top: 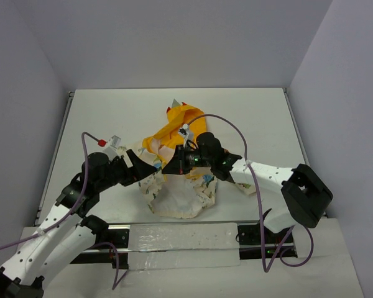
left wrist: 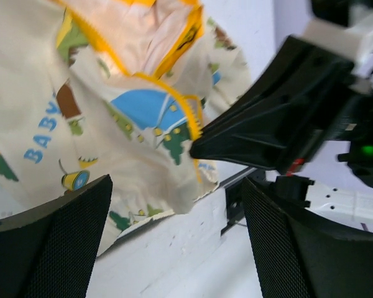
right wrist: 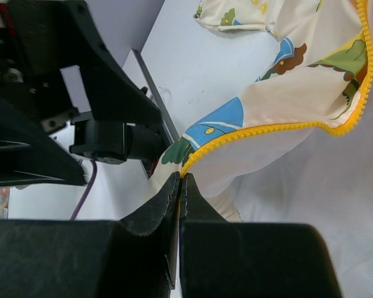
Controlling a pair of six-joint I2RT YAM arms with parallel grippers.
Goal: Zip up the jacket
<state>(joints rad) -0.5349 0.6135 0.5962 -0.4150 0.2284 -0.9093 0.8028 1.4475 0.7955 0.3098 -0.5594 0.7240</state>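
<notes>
Cream jacket (top: pixel 180 194) crumpled on bench (top: pixel 112 112), right claw (right wrist: pixel 180 183) pinching its yellow zip edge (right wrist: pixel 267 128), left claw (left wrist: pixel 177 183) spread wide, empty, just left of jacket.

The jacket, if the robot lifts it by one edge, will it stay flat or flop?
Probably flop: the jacket sags and folds away from where the right jaws pinch its yellow zipper edge. Likely light, since that small pinch seems to hold part up. Pushed, it would probably bunch on the table, as it lies crumpled now.
</notes>
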